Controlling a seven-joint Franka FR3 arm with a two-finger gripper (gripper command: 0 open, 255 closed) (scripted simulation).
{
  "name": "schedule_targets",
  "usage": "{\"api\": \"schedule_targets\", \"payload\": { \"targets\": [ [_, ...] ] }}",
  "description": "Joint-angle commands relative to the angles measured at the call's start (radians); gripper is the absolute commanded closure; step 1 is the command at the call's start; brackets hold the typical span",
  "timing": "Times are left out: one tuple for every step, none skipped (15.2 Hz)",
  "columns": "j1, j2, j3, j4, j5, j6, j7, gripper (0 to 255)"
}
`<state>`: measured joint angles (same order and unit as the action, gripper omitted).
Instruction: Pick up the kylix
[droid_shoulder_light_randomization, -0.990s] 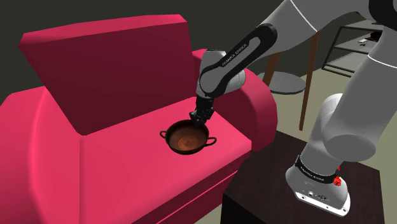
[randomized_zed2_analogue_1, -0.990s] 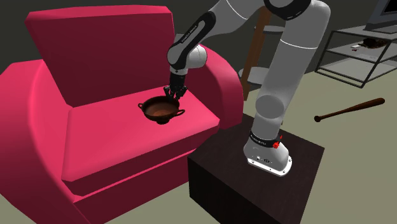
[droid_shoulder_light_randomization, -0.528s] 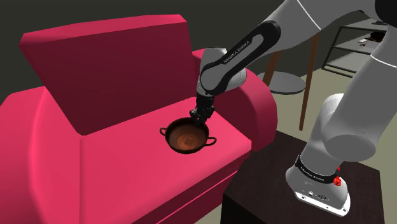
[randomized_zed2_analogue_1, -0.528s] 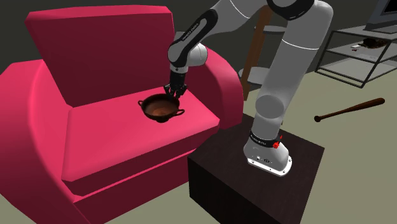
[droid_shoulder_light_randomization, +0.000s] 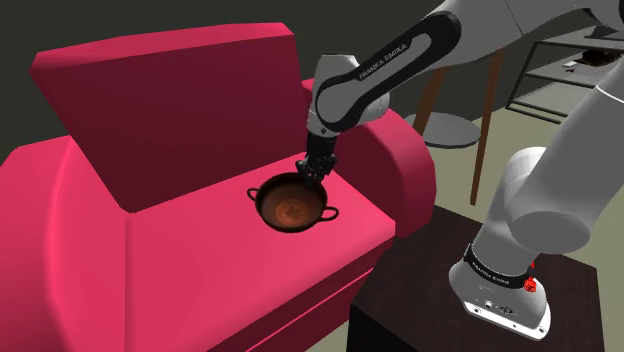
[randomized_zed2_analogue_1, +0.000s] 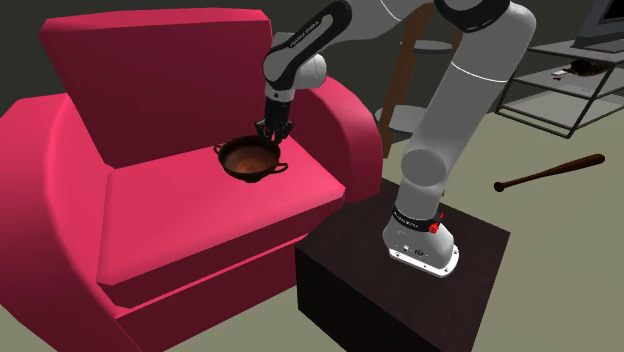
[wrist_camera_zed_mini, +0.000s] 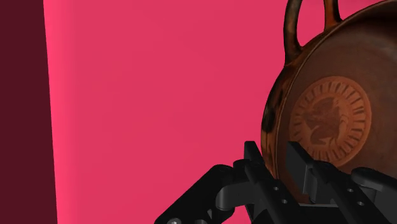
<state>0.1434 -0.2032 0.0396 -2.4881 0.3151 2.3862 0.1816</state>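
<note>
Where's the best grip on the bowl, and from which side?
The rim, from above, one finger inside, one outside. The bowl is mouth-up and looks too wide to span; the tool clasps its thin wall this way now.

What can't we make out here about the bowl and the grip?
- Wrist view: the bowl is cut off by the picture's edge on its far side, and one handle shows.
- Shoulder view: the bowl's underside is hidden by its own body, so whether it clears the seat cannot be told.
- Second exterior view: the gripper is too small and dark against the rim to judge contact.
</note>
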Motion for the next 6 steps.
{"api": "schedule_targets", "payload": {
  "targets": [
    [-0.004, -0.019, -0.002, 0.013, -0.008, -0.031, 0.007, 255],
    [-0.005, -0.027, -0.002, 0.019, -0.012, -0.045, 0.012, 255],
    [-0.006, -0.035, -0.002, 0.026, -0.016, -0.059, 0.016, 255],
    [-0.007, -0.043, -0.002, 0.033, -0.019, -0.073, 0.020, 255],
    [-0.007, -0.044, -0.002, 0.034, -0.020, -0.076, 0.021, 255],
    [-0.007, -0.044, -0.002, 0.034, -0.020, -0.076, 0.021, 255]
  ]
}}
